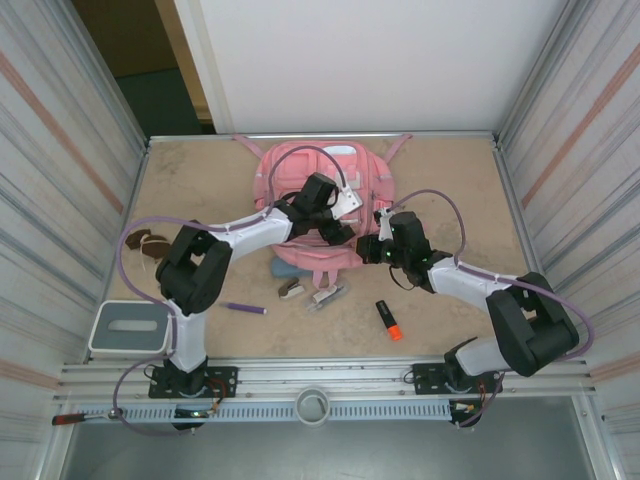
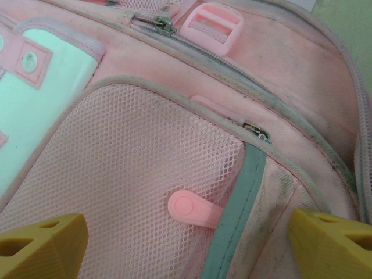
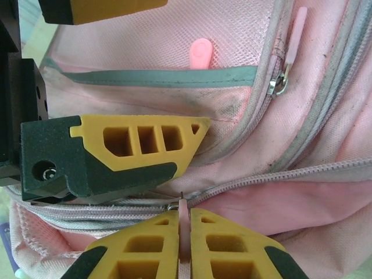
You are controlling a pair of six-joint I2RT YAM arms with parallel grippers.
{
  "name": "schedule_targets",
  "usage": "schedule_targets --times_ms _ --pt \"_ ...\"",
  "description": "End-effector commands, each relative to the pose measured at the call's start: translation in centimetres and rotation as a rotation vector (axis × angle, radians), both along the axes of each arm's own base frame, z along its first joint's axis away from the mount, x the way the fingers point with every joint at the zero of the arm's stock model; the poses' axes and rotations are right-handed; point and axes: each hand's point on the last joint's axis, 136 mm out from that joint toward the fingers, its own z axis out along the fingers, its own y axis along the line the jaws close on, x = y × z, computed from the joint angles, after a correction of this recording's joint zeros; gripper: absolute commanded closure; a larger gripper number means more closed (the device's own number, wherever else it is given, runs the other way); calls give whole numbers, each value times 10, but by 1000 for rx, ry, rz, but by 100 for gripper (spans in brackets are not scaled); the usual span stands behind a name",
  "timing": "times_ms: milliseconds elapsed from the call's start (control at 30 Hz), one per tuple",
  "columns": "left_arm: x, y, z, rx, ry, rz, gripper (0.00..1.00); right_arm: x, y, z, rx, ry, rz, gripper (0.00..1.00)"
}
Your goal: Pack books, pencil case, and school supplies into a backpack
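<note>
Looking down from overhead first. Pink backpack lies flat mid-tabletop, front face up. My left fingers reach over its middle. My right fingers come in at its right flank. Pencil case sits at the bag's near edge, against it. Loose on the tabletop nearer me: purple pen, stapler-like piece, clip-like piece, highlighter. By my reckoning nothing is packed yet, and the step in hand is opening the bag.

Left wrist view. Both yellow fingertips are spread wide with nothing between them, poised over the mesh pocket. A round pink pocket pull tab lies on the mesh beside grey-green trim.

Right wrist view. Right fingertips are pinched together on a thin pink zip pull, its slider sitting on the long zip track. One left fingertip lies low over the fabric just above. Touching or hovering, I cannot tell.

Handling judgement: the bag is soft, limp cloth, likely light while empty, so it may drag or bunch when the zip is drawn. The hold belongs on the zip pull. It is thin, flat and probably slick, so pinch deep, close to the slider. The left fingers would serve best pressing the fabric down beside the track as an anchor.
</note>
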Motion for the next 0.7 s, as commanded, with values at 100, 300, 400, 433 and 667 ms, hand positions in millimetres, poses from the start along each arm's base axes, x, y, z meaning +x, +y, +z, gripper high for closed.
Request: schedule_targets --times_ms 100,300,400,433,667 --pt "6 16 19 -32 -25 63 11 -2 3 -11 20 38 1 88" --pt "12 26 22 -40 -37 105 11 -3 4 -14 22 48 6 87" --pt "15 30 25 -51 -41 121 11 -4 3 -17 20 53 2 86" --pt "15 31 26 -54 -43 123 11 -3 3 -17 20 52 0 86" --pt "15 36 29 -60 -52 135 12 -2 3 -17 24 54 -3 95"
